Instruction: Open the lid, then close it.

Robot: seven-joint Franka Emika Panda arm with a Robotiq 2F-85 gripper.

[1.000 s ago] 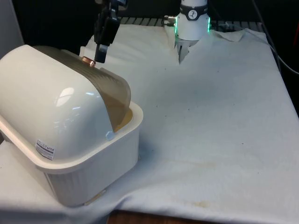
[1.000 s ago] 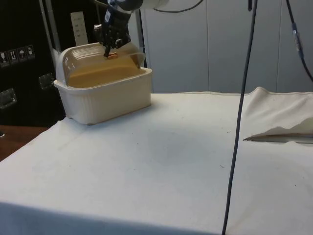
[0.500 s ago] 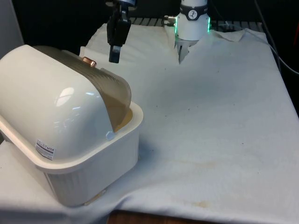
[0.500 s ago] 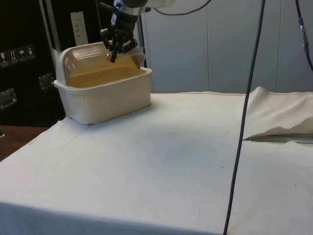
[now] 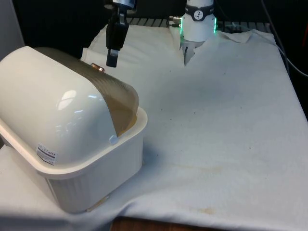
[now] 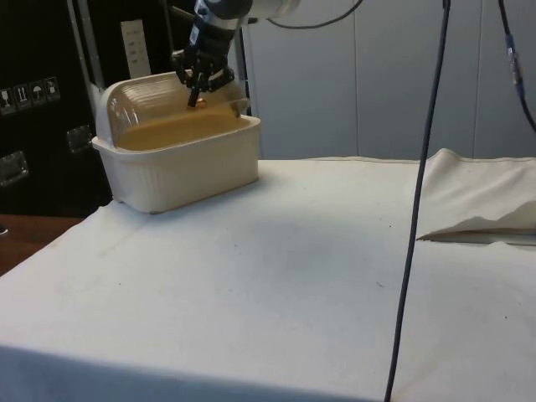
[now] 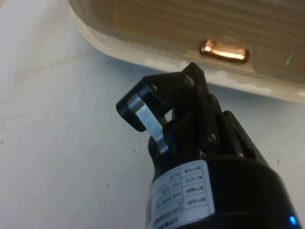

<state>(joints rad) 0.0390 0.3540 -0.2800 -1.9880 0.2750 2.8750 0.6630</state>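
A cream bread box point(image 5: 91, 180) stands at the front view's left, with its white back shell point(image 5: 43, 110) towards the camera. Its translucent brown roll lid point(image 5: 118, 94) is partly down, leaving a gap above the front rim. A small copper handle point(image 5: 98, 68) sits on the lid. My black gripper point(image 5: 111, 60) hangs just beyond and slightly above that handle, apart from it, fingers shut with nothing between them. From the side, the gripper point(image 6: 193, 96) sits over the lid point(image 6: 146, 105) of the box point(image 6: 188, 163). In the wrist view the gripper point(image 7: 167, 95) is short of the handle point(image 7: 224, 50).
White cloth point(image 5: 221, 120) covers the table, which spreads wide to the front view's right of the box. A rumpled fold of cloth point(image 6: 481, 222) lies at the side view's right. A dark cable point(image 6: 416, 218) hangs down in front of the side camera.
The gripper came off the copper handle, swung away, then returned close beside it. The lid and its handle have slid a little further down towards the front rim.
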